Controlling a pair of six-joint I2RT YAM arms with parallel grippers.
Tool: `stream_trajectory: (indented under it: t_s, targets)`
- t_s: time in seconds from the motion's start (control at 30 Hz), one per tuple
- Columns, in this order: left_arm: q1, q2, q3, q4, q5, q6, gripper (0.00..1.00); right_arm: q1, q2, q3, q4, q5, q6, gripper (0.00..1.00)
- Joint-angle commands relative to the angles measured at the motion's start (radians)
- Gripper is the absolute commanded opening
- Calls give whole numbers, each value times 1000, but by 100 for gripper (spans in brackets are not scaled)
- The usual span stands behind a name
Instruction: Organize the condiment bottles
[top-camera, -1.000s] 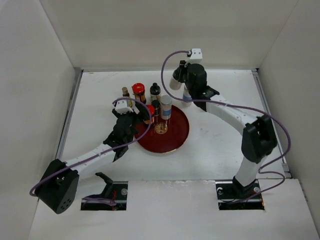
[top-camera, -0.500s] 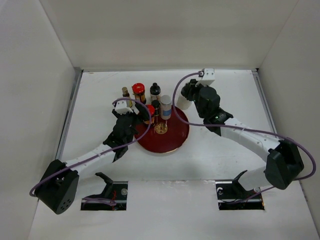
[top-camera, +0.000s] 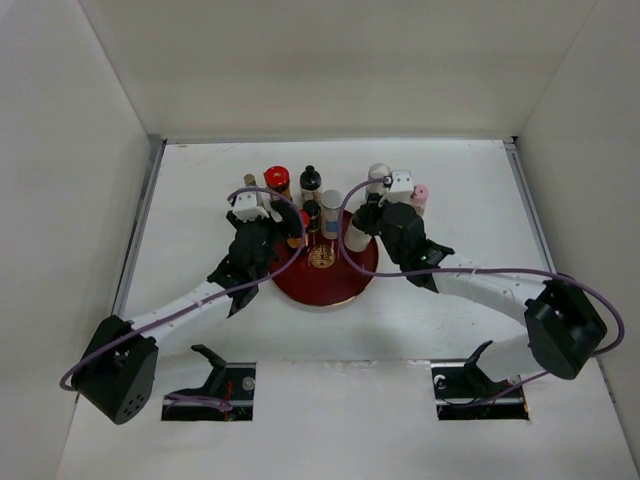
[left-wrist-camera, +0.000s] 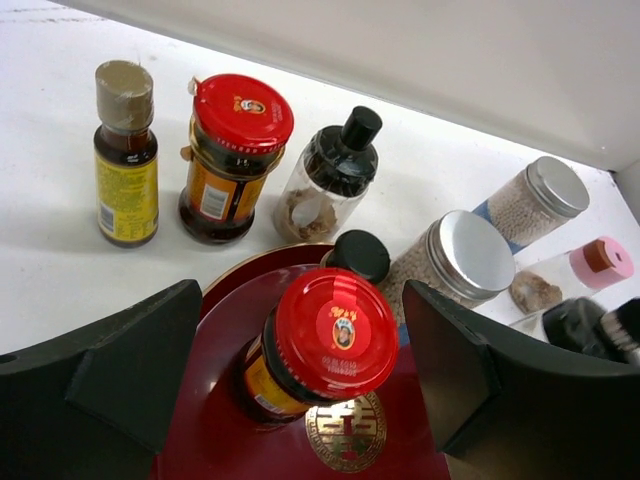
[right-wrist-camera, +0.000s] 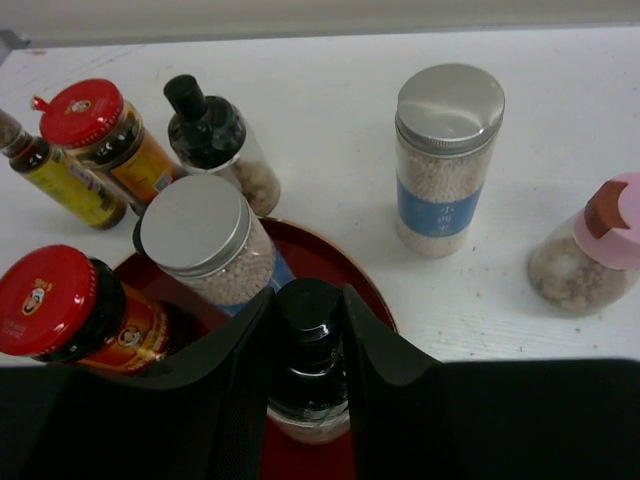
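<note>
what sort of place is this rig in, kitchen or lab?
Most likely a lab test cell, not a kitchen: bare white walls box in a white table, the left arm and right arm are bolted at its near edge, and the only goods are condiment bottles and a red plate.

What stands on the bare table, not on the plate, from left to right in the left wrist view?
Yellow-label bottle → red-lidded jar → black-capped bottle → far silver-lidded jar → pink-capped bottle.
</note>
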Motion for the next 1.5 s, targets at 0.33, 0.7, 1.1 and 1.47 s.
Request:
stream_trajectory:
  t_s: [0.33,0.7,1.1,1.47]
  targets:
    - [46,164,252,-111,12,-5,81,47,118,-44,255,90,-27,39]
    - [80,299,506,-293,64,43,61,70,-20,-111,247,86,28,70]
    - [57,583,830,-494,115,111,58,33,-280,-301,183,17,171,69]
    - [61,758,1006,-551,67,175,58,7,-281,-309,198,-55,205,69]
